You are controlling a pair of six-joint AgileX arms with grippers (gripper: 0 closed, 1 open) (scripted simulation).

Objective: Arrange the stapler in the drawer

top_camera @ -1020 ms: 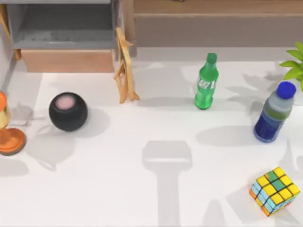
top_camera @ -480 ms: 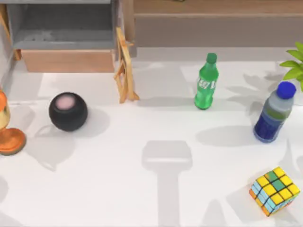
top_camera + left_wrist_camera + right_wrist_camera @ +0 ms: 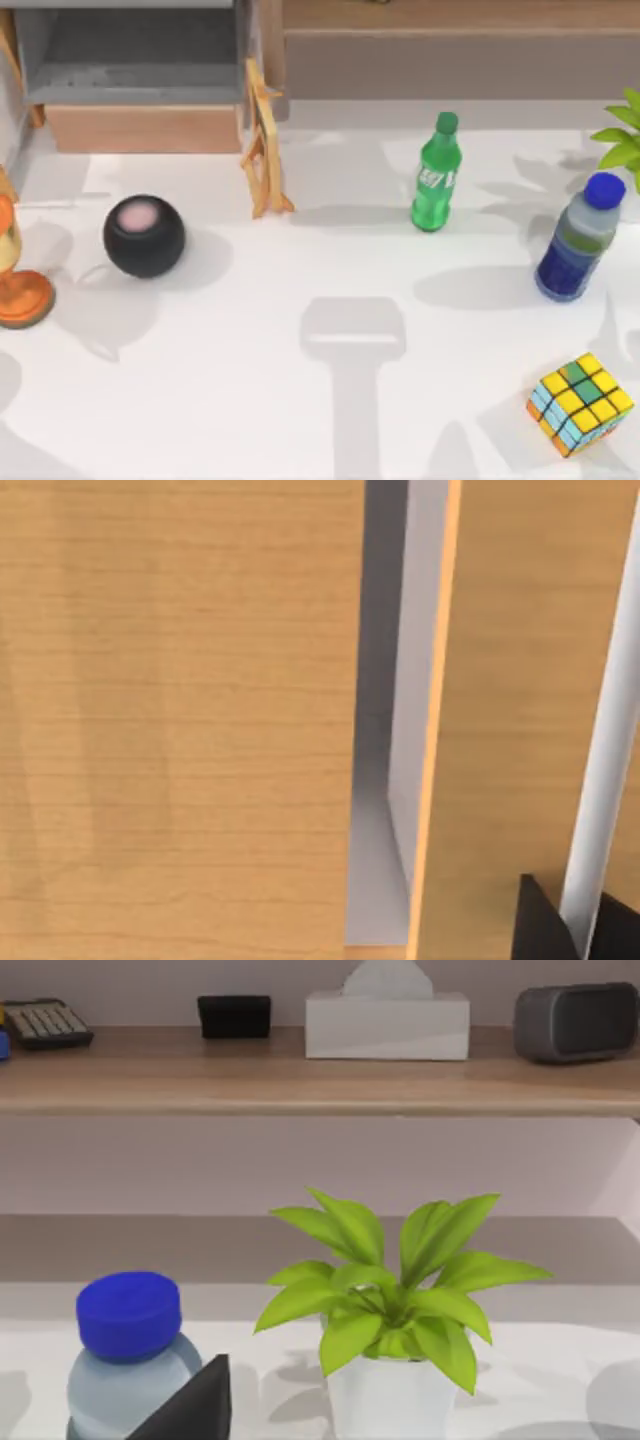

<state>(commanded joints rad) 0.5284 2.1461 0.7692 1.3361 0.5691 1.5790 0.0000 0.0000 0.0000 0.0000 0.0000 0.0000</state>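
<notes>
The drawer (image 3: 140,85) stands slightly open at the tabletop's (image 3: 330,400) left edge, the left claw at its handle; the grey shelf compartment at the far left corner is bare, with the black round speaker (image 3: 144,235) just in front of it. No red stapler lies in that compartment, near the speaker, or anywhere else on the tabletop, so I cannot say where it is.

The left wrist view sits tight against tan wood panels with a narrow grey slot between them, so the left arm appears to be close by the drawer's cabinet; whether its claw is spread or closed, I cannot tell. The right wrist view looks past the blue-capped bottle (image 3: 128,1360) toward a potted plant (image 3: 385,1320); that claw's state I cannot tell either.

The risk I judge: moving so near the wood, the left arm could bump the cabinet or nudge the drawer shut.
</notes>
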